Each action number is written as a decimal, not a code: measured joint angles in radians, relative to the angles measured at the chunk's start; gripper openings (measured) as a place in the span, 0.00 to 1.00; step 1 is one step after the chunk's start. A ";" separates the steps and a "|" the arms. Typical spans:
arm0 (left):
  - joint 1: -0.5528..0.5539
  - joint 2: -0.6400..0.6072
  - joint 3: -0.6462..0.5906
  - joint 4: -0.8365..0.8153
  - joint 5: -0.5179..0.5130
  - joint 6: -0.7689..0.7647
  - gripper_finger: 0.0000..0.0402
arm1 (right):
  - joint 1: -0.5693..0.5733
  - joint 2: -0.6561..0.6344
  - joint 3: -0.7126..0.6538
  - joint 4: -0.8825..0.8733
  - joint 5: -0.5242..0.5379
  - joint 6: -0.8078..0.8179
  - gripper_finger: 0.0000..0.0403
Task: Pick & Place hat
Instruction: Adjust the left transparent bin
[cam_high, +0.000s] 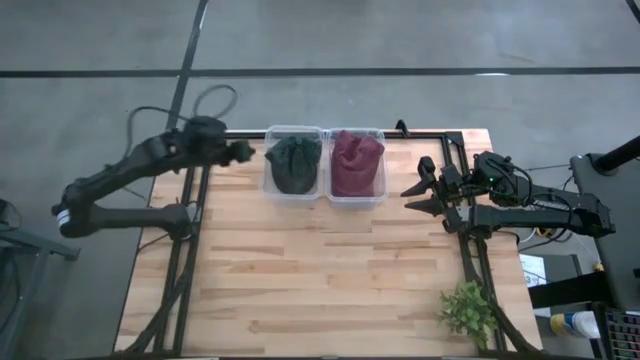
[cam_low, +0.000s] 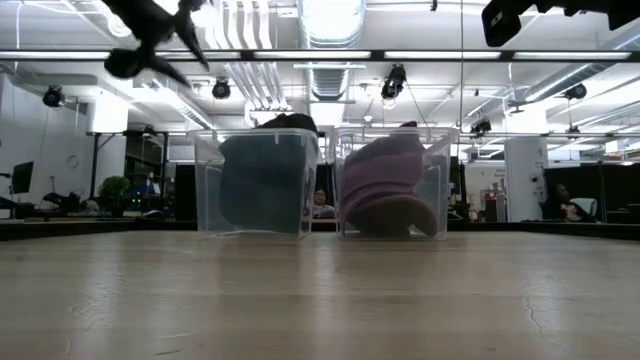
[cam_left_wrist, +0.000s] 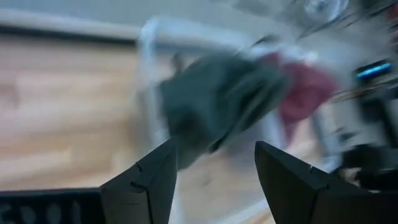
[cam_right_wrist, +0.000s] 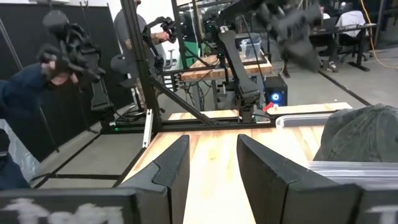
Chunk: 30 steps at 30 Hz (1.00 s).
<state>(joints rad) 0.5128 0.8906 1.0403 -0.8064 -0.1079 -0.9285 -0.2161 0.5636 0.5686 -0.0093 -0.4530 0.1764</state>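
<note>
the dark green hat sits bunched in the left clear bin, a maroon hat in the bin beside it; both look soft, light and floppy, best pinched at a raised fold. the left gripper hovers just beside the green hat's bin, fingers apart and empty; the right gripper waits near the table's right edge, also apart. no readable writing.

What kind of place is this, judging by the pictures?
Probably a robotics lab or workshop in an open industrial hall: a wooden worktable on a metal frame, exposed ceiling ducts with strip lights, and more robot arms on benches in the background.
</note>
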 joint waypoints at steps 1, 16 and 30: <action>-0.003 -0.023 0.009 0.021 -0.007 0.011 0.51 | 0.000 0.000 0.000 0.000 0.000 0.001 0.32; -0.007 -0.015 -0.210 -0.100 -0.032 -0.167 0.51 | 0.000 0.000 0.000 0.000 0.000 0.004 0.32; -0.006 0.101 -0.335 0.154 0.040 -0.202 0.51 | 0.000 -0.009 0.000 0.006 0.002 0.005 0.32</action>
<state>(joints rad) 0.5063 0.9915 0.7052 -0.6523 -0.0678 -1.1301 -0.2165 0.5551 0.5686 -0.0038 -0.4511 0.1810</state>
